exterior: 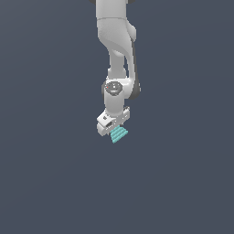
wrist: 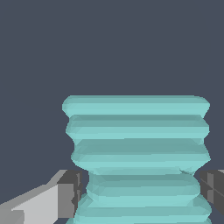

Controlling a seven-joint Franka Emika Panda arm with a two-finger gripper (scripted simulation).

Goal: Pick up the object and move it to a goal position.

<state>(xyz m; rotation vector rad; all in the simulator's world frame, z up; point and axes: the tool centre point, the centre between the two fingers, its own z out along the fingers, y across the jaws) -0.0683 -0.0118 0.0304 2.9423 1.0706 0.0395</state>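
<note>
The object (exterior: 119,134) is a small teal ribbed piece of stacked parallel bars, sitting right under the white arm's hand in the exterior view. In the wrist view the object (wrist: 138,148) fills the middle, with a grey finger (wrist: 70,192) pressed on one side of its narrow waist and another finger (wrist: 213,190) on the other side. My gripper (wrist: 142,192) is shut on it. In the exterior view my gripper (exterior: 115,132) is tilted and its fingertips are mostly hidden behind the hand and the teal piece.
A plain dark grey-blue surface (exterior: 55,173) lies all around, with no other objects or edges in view. The white arm (exterior: 116,55) reaches down from the top of the exterior view.
</note>
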